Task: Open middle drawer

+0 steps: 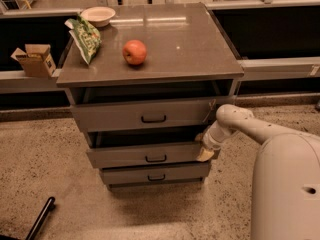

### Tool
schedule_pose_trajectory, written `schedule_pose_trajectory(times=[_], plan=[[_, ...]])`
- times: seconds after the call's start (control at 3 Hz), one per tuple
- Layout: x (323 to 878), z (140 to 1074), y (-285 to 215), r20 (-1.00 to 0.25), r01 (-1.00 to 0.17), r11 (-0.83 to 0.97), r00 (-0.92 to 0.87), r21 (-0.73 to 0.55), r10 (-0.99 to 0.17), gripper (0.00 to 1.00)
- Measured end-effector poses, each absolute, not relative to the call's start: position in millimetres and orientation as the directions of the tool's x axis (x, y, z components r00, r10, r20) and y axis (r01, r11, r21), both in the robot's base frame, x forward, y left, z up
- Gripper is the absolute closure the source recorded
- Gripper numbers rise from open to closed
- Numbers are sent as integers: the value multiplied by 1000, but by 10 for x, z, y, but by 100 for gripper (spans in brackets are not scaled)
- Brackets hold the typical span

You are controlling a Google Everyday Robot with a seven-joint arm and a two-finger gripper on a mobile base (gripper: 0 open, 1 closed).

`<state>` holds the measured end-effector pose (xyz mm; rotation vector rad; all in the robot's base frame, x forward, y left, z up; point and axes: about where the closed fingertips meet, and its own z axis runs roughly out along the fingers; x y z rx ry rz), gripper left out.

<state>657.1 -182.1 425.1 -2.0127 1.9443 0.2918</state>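
The middle drawer is a wide grey drawer with a small dark loop handle at its centre. It stands a little out from the cabinet, with a dark gap above its front. My gripper is at the drawer's right end, down beside its front corner, on the end of my white arm that reaches in from the right. The top drawer also stands out a little. The lowest drawer sits under the middle one.
On the cabinet top lie a red apple, a green chip bag and a white bowl. A cardboard box sits on a ledge at left. A dark rod lies on the floor at lower left.
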Motion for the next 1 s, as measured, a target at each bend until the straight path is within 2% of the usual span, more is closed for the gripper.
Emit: schedule_pose_trajectory(times=[0.33,0.67,1.0], plan=[[6572,4321,-1820,-367,-996,-17,50,-91,-929,47],[6572,4350,-1820,-367,-996,-17,50,-91,-929,28],[6571,4348,-1819,-367,-996,-17,50,-90,-929,5]])
